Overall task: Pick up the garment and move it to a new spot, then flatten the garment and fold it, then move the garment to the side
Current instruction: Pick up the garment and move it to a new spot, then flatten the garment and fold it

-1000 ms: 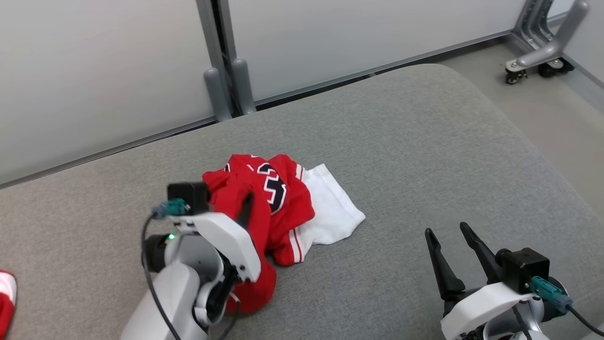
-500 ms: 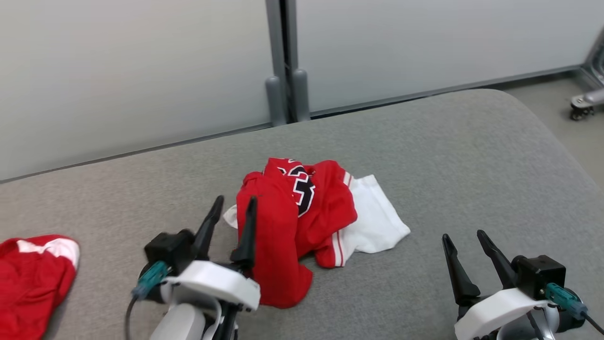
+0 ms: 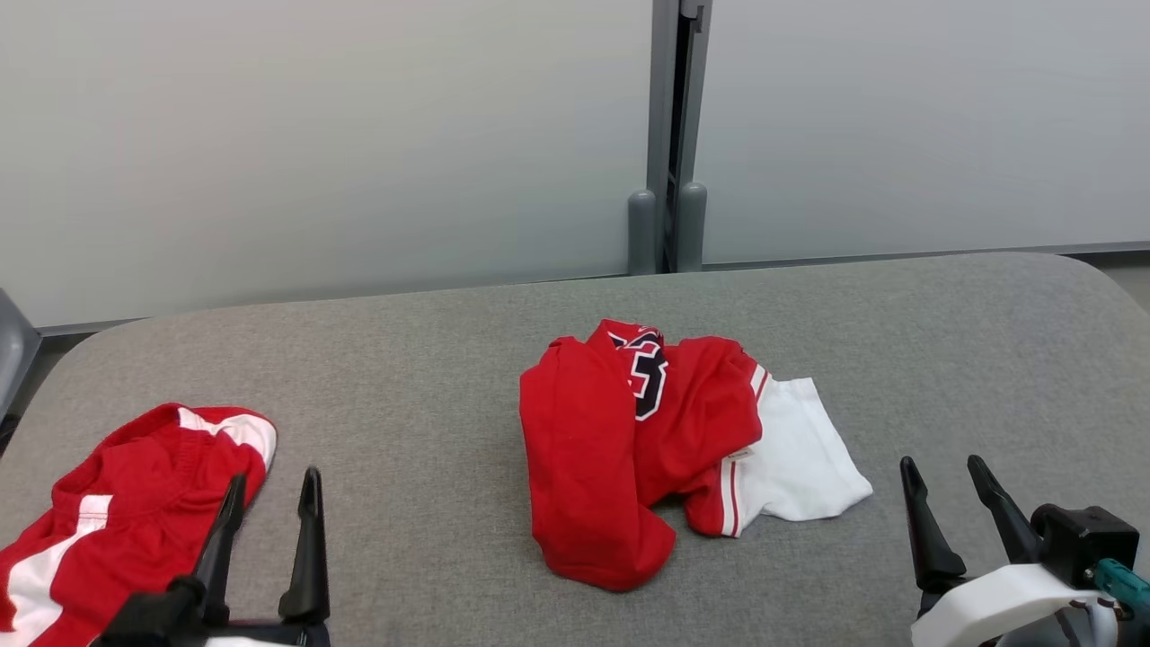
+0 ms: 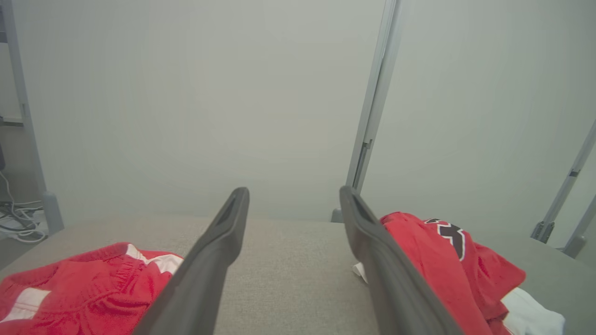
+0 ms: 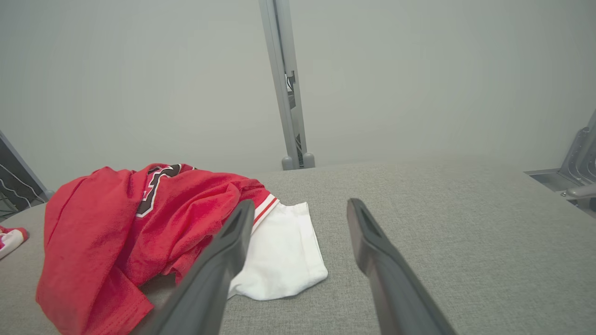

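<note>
Garment: the garment [image 3: 611, 449] is a red jersey with a white section, lying in a crumpled heap near the middle of the grey padded surface [image 3: 404, 359], between the two grippers and touching neither.
Lay of the cloth: the red part is bunched and folded over itself, with one long fold running toward the robot. The white section spreads flat on the robot's right side, edged with red-and-white stripes.
Writing: a black numeral [image 3: 649, 382] with a white outline sits on the upper fold. A 3 can be made out, and the rest is lost in the creases.
Tag: a small pale tag [image 3: 738, 456] shows at the striped hem, too small to read.
Left gripper: the left gripper [image 3: 275, 476] is at the lower left with its jaws spread wide and nothing between them. In its wrist view the bare grey surface shows in the gap.
Right gripper: the right gripper [image 3: 940, 462] is at the lower right, also wide apart and empty, just beside the white section.
Second piece: a red piece with white stripes and a gathered waistband [image 3: 117, 503] lies at the left end of the surface, next to the left gripper. Whether they touch cannot be told.
Backdrop: a pale partition wall [image 3: 314, 135] with a grey post [image 3: 667, 135] stands behind the surface.
</note>
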Available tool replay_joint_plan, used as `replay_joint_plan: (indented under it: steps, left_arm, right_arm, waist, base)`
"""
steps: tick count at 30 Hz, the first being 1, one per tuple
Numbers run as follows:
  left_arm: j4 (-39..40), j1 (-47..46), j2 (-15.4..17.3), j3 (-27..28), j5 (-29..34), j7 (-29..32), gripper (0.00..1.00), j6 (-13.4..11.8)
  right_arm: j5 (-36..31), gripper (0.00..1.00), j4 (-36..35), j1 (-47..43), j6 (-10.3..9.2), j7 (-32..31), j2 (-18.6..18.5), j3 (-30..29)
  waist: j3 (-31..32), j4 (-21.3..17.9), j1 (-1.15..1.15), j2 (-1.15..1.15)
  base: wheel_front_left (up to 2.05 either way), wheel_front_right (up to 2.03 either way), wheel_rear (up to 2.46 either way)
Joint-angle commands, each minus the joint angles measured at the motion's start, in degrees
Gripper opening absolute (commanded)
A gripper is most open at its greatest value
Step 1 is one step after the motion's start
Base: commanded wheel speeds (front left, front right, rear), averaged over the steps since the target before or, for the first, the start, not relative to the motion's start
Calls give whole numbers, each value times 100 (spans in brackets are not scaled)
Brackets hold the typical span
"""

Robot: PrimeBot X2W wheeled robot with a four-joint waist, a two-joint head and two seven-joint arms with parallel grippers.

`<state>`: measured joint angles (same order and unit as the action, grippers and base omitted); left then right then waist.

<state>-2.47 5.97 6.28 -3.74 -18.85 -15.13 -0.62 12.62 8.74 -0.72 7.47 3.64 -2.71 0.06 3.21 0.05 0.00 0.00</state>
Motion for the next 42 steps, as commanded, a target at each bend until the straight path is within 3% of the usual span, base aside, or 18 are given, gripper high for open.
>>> replay_joint_plan:
  steps: [1,6,13,19,42]
  left_arm:
    - [-107,180,47,95,136,1,100,59]
    - [-436,508,96,334,390,0,100,92]
    - [-963,613,225,313,210,361,100,254]
    - [-879,647,299,317,66,634,100,276]
    - [-706,755,297,331,-203,695,100,242]
  right_arm:
    - [-28,100,-1,-70,5,45,-32,-31]
    - [-114,100,-18,-149,5,-21,-35,-152]
    - [-308,100,-103,-371,5,-284,-36,-319]
    - [-349,100,-212,-468,5,-513,-36,-360]
    - [-141,100,-198,-363,5,-491,-35,-116]
  waist:
    - [77,105,0,0]
    - [152,212,0,0]
    - [226,205,0,0]
    - [231,88,0,0]
    - [132,-105,0,0]
  base:
    - [0,0,0]
    - [0,0,0]
    - [0,0,0]
    - [0,0,0]
    - [0,0,0]
